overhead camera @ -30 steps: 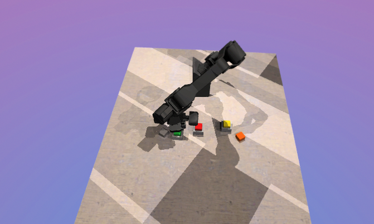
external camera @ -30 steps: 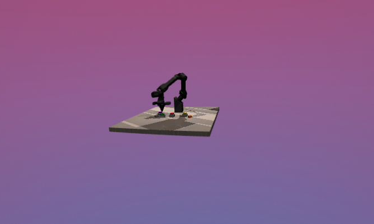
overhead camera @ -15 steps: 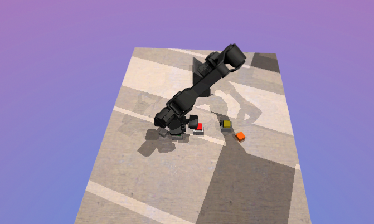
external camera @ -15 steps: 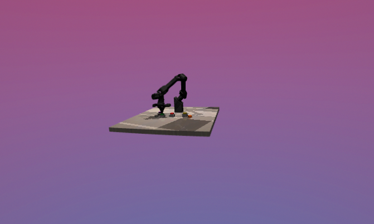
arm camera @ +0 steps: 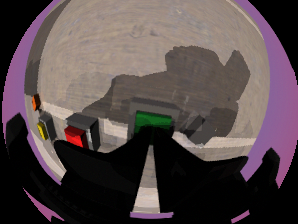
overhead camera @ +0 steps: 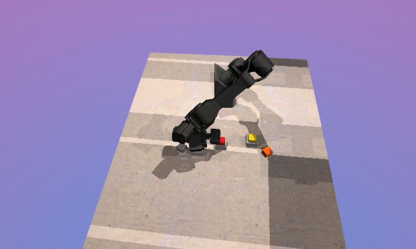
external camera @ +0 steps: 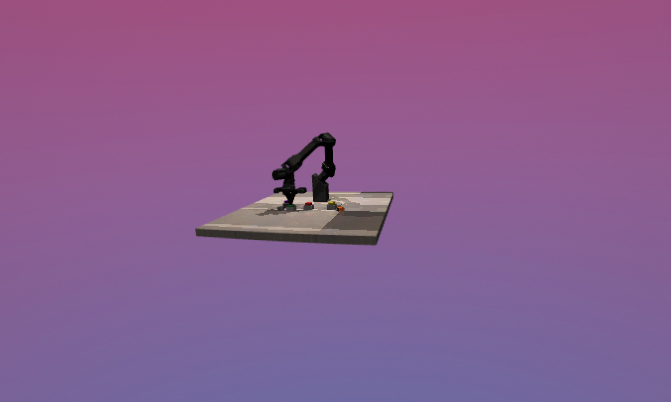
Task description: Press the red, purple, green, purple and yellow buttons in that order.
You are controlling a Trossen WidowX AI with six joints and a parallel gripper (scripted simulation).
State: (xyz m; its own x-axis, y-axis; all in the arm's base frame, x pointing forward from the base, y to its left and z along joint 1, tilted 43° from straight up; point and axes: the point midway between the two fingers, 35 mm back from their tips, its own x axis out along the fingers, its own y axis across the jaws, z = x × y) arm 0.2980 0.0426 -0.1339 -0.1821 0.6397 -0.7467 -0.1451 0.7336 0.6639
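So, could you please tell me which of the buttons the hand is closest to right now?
The green button: in the wrist view it sits right at the tips of the shut hand, while the red button and yellow button lie off to one side.

The table (overhead camera: 178, 198) was a flat rectangular slab whose top carried a worn wood-like pattern in pale cream, tan and grey bands, with a darker grey patch toward its near right corner (overhead camera: 299, 198). Soft-edged shadows lay across its middle. Around and beneath it there was only a smooth backdrop (external camera: 528, 125), shading from magenta-pink at the top to blue-violet at the bottom, with no walls or floor visible
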